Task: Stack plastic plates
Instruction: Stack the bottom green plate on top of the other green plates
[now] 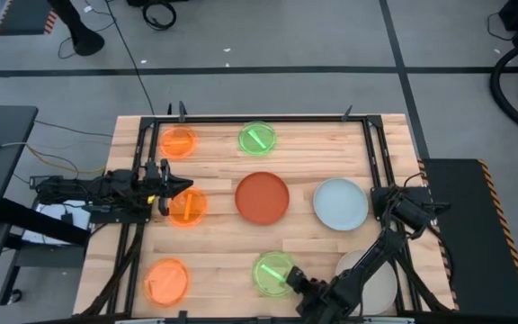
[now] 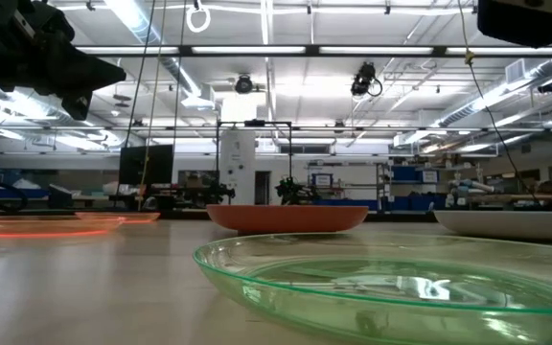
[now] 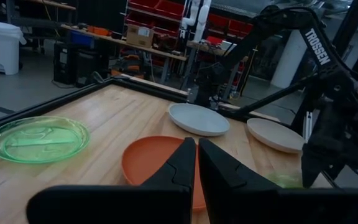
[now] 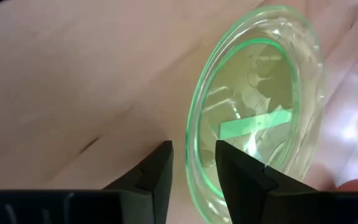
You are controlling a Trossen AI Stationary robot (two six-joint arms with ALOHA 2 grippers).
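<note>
Place: a large robotics lab or industrial workshop hall.
Landmark: wooden butcher-block surface with a black metal frame round it.
Floor: grey concrete around the surface, marked with dark tape lines; cables lie beyond it.
Ceiling: high above the surface, long strip lights and exposed ducts.
Background: behind the surface, shelving with red bins, a white bin, blue storage crates.

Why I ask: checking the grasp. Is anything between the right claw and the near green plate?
Nothing visible. The right claw is at the green plate, one finger on each side of its rim.
</note>
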